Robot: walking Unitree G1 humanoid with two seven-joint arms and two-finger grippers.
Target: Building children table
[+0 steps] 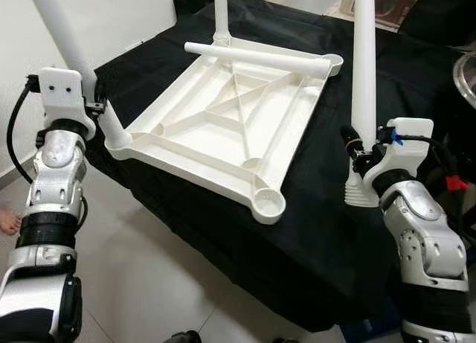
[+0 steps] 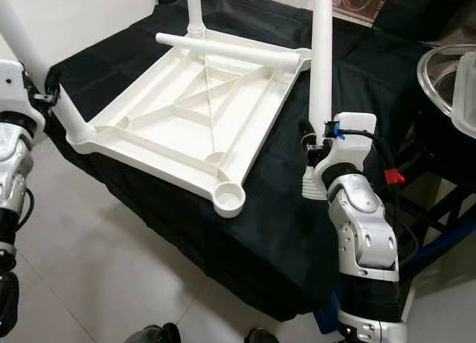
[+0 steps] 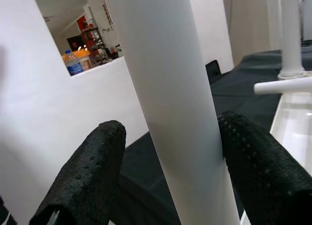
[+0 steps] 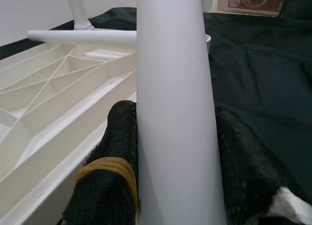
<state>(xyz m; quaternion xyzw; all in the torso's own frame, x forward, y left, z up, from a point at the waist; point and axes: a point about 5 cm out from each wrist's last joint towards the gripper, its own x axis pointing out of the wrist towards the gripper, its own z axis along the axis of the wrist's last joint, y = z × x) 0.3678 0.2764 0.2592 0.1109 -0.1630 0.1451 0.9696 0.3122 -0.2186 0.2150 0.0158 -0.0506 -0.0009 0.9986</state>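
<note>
The white tabletop [image 1: 223, 120] lies upside down on a black-draped surface [image 1: 327, 224]. One leg [image 1: 221, 15] stands in its far corner, and another [image 1: 260, 58] lies across the far edge. My left gripper [image 3: 170, 161] is open astride a third leg [image 1: 71, 45], which is seated in the left corner socket [image 1: 119, 140]. One finger [image 3: 263, 166] touches this leg and the other [image 3: 83, 181] stands a little off it. My right gripper [image 4: 175, 152] is shut on a fourth leg [image 1: 364, 68], held upright off the tabletop's right side with its threaded end [image 1: 362, 193] just above the cloth. The near corner socket [image 1: 269, 203] is empty.
A clear bowl [image 2: 446, 75] sits at the far right. A person's bare foot [image 1: 7, 222] is on the tiled floor at the left, and dark shoes [image 2: 152, 334] are near the bottom edge. A white wall [image 1: 111, 15] runs behind the left side.
</note>
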